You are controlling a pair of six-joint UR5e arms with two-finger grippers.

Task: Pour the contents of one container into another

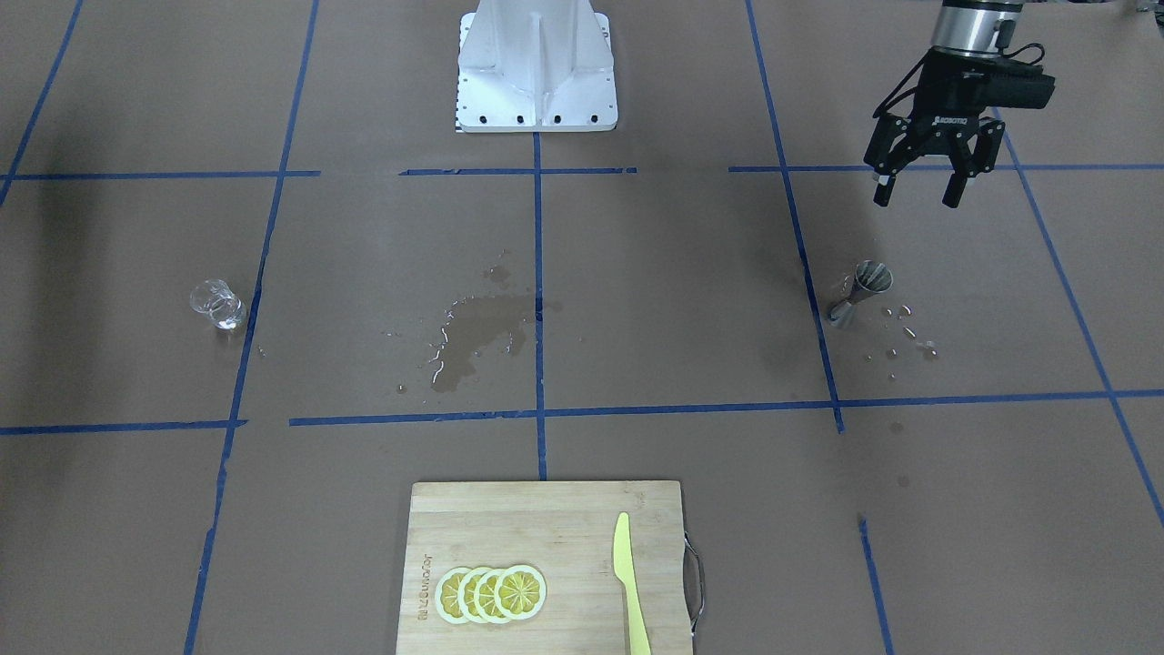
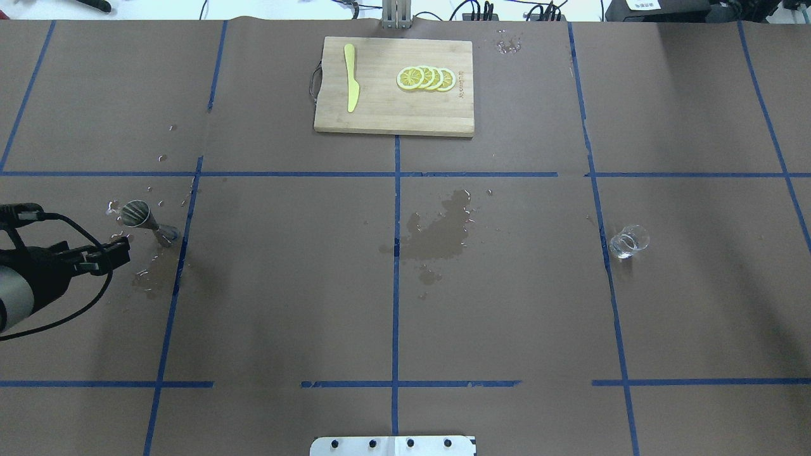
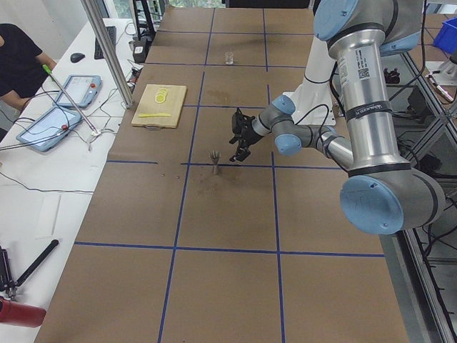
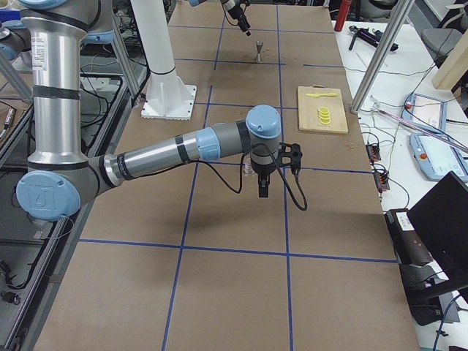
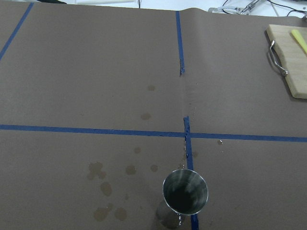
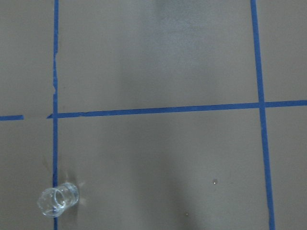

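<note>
Brown paper crossed with blue tape covers the surface (image 2: 285, 316). Reading my overhead view from the left, I find the left gripper (image 1: 914, 186) at the 9 o'clock edge, raised above the paper, its jaws spread wide with nothing between them. The steel jigger (image 2: 142, 218) stands upright at about 1 o'clock from it, clear of the jaws and just left of a tape line, with wet spots (image 2: 149, 278) scattered round its foot. In my left wrist view its open mouth sits near 6 o'clock.

At the centre lies a dark wet patch (image 2: 443, 231). At 12 o'clock from that, by the far edge, rests a wooden cutting board (image 2: 380, 117) carrying a yellow knife (image 2: 350, 79) and a row of lemon slices (image 2: 426, 78).

At 3 o'clock from the patch is the clear glass cup (image 2: 628, 240), just right of a tape line and well apart from the jigger. The right gripper (image 4: 262, 191) shows only from the side camera, hanging over the paper; its jaws stand wide open. Its wrist view has the cup at 7 o'clock.
</note>
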